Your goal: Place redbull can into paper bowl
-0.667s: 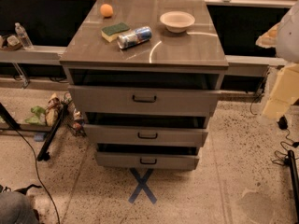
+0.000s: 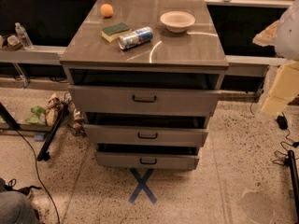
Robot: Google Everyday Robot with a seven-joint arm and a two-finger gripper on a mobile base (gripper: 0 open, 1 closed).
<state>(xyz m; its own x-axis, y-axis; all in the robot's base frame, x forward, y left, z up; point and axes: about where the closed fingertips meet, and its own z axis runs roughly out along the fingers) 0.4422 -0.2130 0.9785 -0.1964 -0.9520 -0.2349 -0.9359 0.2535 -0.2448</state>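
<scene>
Shows next to no change from a moment ago: same layout, same arm pose. Finds the redbull can (image 2: pixel 135 38) lying on its side on the top of the grey drawer cabinet (image 2: pixel 187 50), just beside the green-and-yellow sponge (image 2: pixel 115 31), touching or not impossible to say. Puts the paper bowl (image 2: pixel 177 21) upright and empty further right in view, near the can but apart, with an orange ball (image 2: pixel 106 10) at the back left corner. Leaves the gripper (image 2: pixel 279 90) at the right edge of view, beside the cabinet and well apart from the can; cannot tell whether open or closed. Means no progress yet: reach, grasp, lift and release into the bowl all left to do.
</scene>
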